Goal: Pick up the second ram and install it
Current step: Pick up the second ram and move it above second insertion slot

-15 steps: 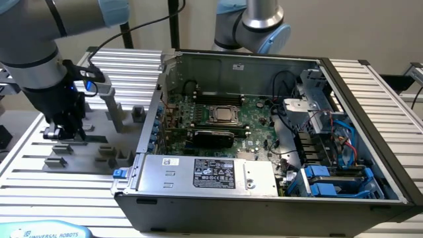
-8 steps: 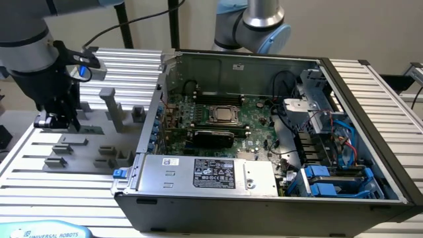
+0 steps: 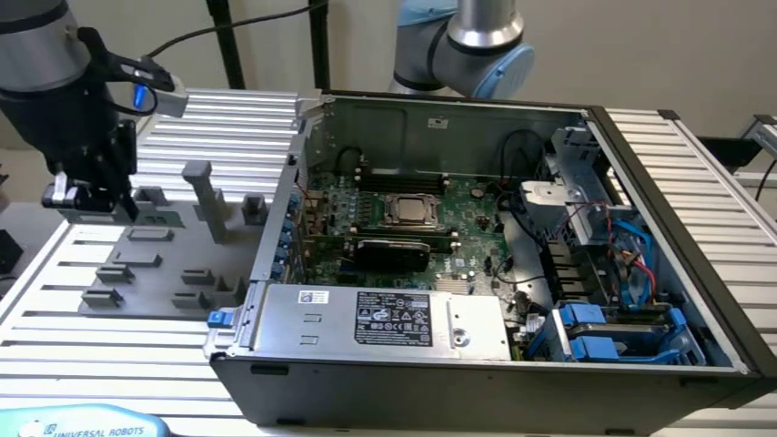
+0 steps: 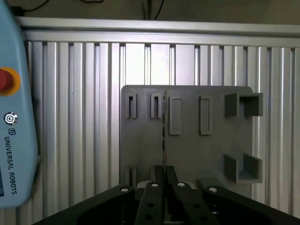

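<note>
Second ram [image 4: 164,136] held edge-on in tool [image 4: 164,172], jaws narrow, pinching its thin board. We see it over grey fixture plate [image 4: 197,150] w/ slot blocks; contact w/ plate: can't tell. Plate lies on ribbed worktop [image 4: 70,117]. Farther off, toward the exterior view's right, open PC case [image 3: 438,137], well apart from tool.

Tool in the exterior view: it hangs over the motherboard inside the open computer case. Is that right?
No. In the exterior view the tool hangs over the grey fixture plate on the slatted table, beside the open computer case, not over the motherboard inside it.
</note>
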Available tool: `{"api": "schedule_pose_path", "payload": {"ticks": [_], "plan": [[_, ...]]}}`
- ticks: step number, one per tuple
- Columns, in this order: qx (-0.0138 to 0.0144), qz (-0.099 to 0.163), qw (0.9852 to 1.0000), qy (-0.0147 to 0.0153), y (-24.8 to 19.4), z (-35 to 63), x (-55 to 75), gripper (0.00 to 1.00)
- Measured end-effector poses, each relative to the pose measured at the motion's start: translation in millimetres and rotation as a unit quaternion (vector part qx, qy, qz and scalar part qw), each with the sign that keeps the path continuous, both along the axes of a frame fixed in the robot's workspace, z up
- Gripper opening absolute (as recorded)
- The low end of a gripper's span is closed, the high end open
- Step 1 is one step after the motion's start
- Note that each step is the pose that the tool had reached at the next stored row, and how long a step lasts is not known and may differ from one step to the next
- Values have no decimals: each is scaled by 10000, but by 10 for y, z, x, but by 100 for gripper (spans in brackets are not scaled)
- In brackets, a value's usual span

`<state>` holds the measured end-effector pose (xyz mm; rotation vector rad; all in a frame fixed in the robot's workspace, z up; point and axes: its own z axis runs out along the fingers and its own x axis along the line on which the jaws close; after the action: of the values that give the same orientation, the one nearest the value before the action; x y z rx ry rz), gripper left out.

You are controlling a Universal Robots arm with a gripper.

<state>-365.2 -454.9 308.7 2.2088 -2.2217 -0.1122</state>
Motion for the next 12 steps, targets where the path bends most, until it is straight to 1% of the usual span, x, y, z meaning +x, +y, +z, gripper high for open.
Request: {"api": "schedule_pose_path", "payload": {"ticks": [6,9,12], "plan": [[-1,0,10000,0,0,271,71,13],[-1,0,10000,0,0,409,152,13],[-1,0,10000,0,0,533,266,13]]}}
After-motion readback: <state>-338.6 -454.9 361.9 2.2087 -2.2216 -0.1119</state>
